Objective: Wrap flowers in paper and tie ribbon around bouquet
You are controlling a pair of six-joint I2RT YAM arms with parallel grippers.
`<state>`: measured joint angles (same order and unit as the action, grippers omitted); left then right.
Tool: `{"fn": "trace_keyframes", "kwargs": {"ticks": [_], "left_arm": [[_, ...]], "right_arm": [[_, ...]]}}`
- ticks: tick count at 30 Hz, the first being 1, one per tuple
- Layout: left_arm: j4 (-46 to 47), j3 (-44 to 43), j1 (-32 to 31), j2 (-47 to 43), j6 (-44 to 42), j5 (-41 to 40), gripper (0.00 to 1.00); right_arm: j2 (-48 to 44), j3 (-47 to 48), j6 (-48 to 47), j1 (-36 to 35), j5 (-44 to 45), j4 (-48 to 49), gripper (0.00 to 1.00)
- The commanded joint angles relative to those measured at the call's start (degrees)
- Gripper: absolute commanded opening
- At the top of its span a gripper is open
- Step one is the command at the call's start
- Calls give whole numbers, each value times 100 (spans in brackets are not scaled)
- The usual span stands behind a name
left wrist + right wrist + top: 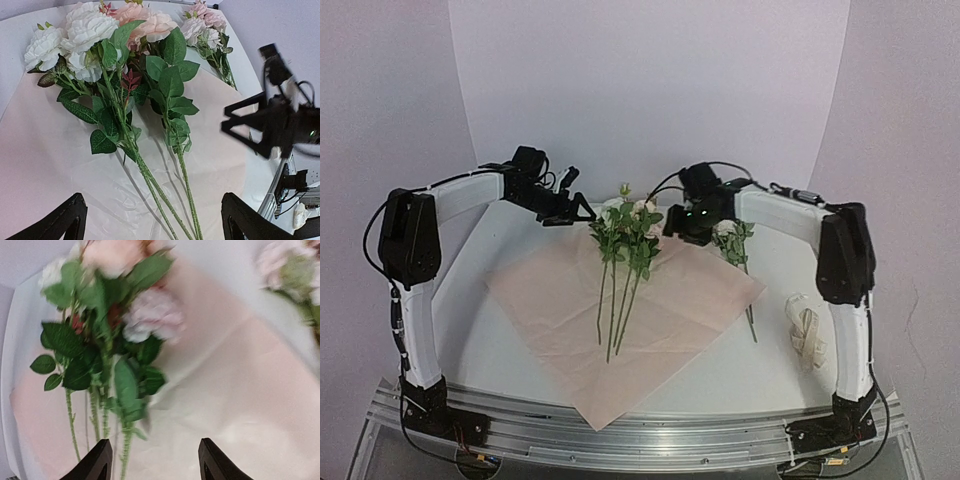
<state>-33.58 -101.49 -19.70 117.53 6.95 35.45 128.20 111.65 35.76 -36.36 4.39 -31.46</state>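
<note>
Top external view is showing the paper [550, 310] lying flat, turned like a diamond, in the middle of the table [740, 375], with one corner reaching toward the near edge. The flowers [625, 240] are lying on it with their long axis running far to near. The blooms are pointing at the far edge, by the paper's far corner, and the thin stems are trailing toward the near edge and fanning slightly. A few flowers are lying apart at the paper's right corner, pointing the same way. The ribbon [807, 332] is sitting bunched near the right edge, well apart from the paper.

The left claw [152, 200] is hovering over the stems with its fingers apart and nothing between them. The right claw [155, 442] is hanging just beside the bunch, its fingers also apart and gripping nothing, though its own view is blurring.

The flowers are probably going to handle as light things, with wiry stems and soft, crushable blooms, so the bare lower stems are looking like the safest hold. The paper is looking thin and limp, likely to crease or slide, and a corner is offering the best grip.
</note>
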Motion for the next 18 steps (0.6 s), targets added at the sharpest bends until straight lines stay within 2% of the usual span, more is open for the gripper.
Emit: {"fn": "trace_keyframes", "kwargs": {"ticks": [1, 2, 3, 6, 8, 10, 14, 18], "left_arm": [[-8, -33, 19, -320, -123, 114, 93], [-8, -46, 19, -311, -120, 127, 93], [-8, -59, 13, -298, -124, 130, 92], [-17, -83, 16, -291, -154, 107, 92], [-27, -93, 17, -302, -186, 69, 92], [-40, -79, 19, -331, -204, 41, 92], [-45, -2, 11, -407, -236, 32, 92], [-51, 39, 19, -424, -236, 24, 92]], "right_arm": [[-1246, -817, -737, 1091, 877, -392, 53], [-1262, -1038, -867, 1324, 907, -477, 51], [-1226, -1122, -951, 1514, 870, -563, 53], [-898, -1143, -1212, 1956, 595, -717, 67], [-627, -1093, -1278, 2165, 383, -745, 70], [-373, -1021, -1380, 2272, 257, -760, 68], [-18, -898, -1432, 2406, -50, -793, 53], [159, -875, -1437, 2415, -58, -797, 42]]}}
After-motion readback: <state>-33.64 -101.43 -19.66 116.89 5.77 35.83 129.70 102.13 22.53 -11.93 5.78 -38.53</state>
